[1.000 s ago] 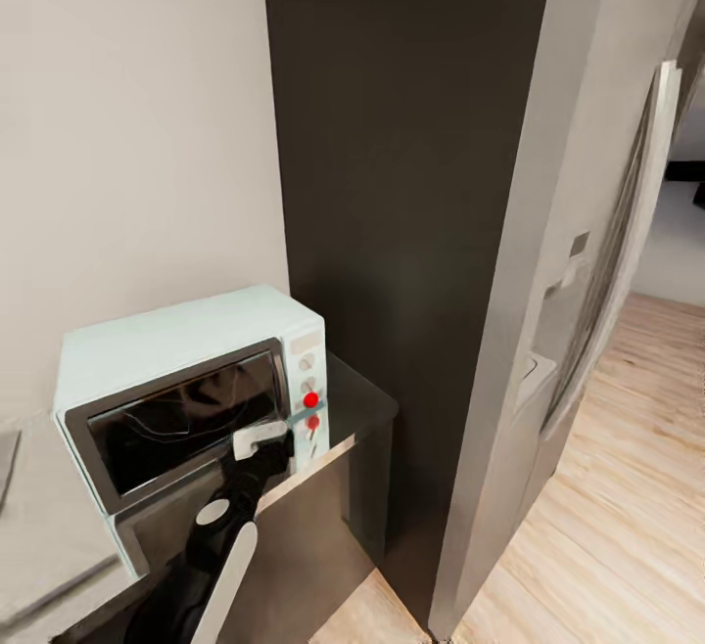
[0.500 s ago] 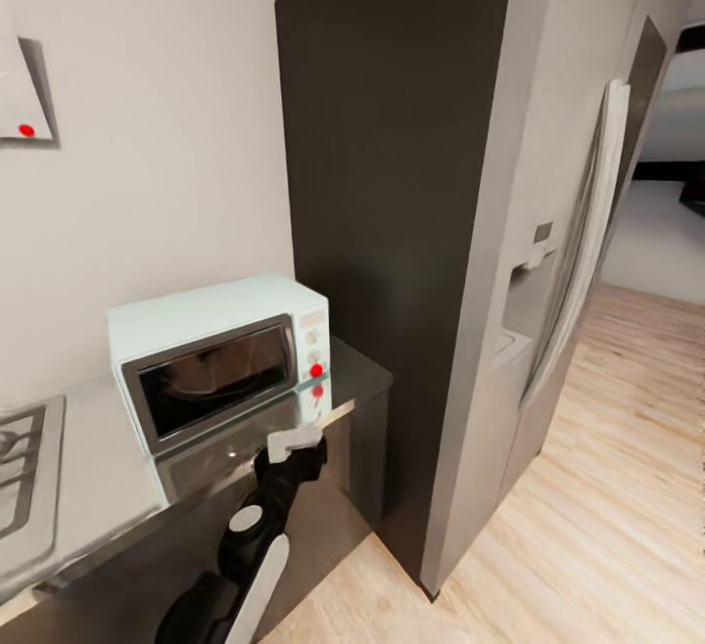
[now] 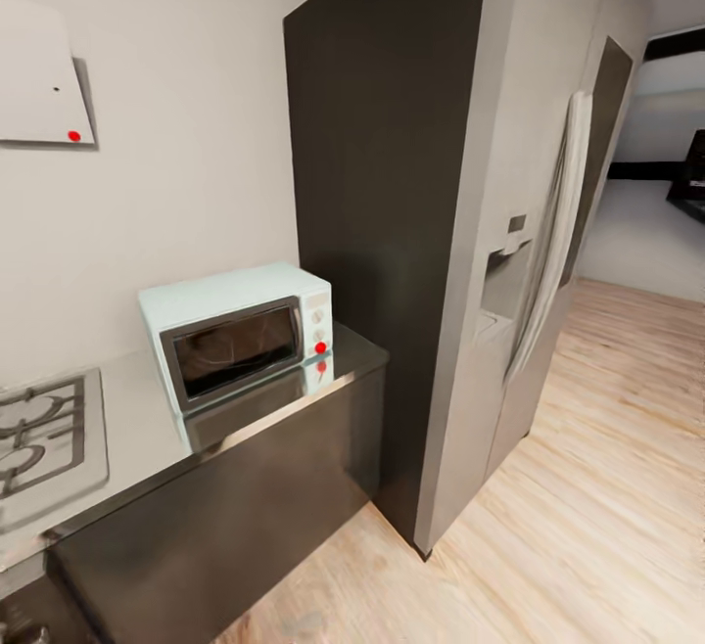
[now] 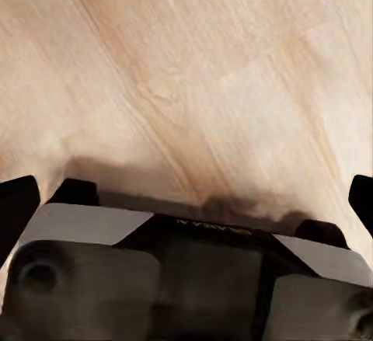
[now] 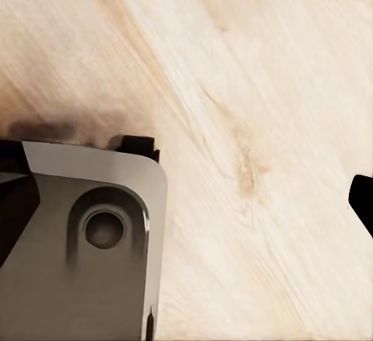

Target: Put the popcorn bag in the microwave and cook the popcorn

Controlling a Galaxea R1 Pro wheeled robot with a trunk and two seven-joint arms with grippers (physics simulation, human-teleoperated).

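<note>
Microwave (image 3: 240, 331), door closed, sat on the steel countertop (image 3: 137, 424) beside the tall dark-sided fridge (image 3: 392, 184), gas hob (image 3: 39, 429) nearer. Both wrist views faced wood floor (image 4: 202, 69); left fingertips (image 4: 17, 201) stood spread, the right gripper's state unclear.

From my left wrist camera I see the pale, streaked wooden plank floor (image 4: 202, 61). The left gripper's (image 4: 186, 193) dark fingertips (image 4: 17, 205) sit wide apart, at nine and three o'clock. A grey-and-black blocky robot base (image 4: 186, 279) lies at six o'clock.
</note>
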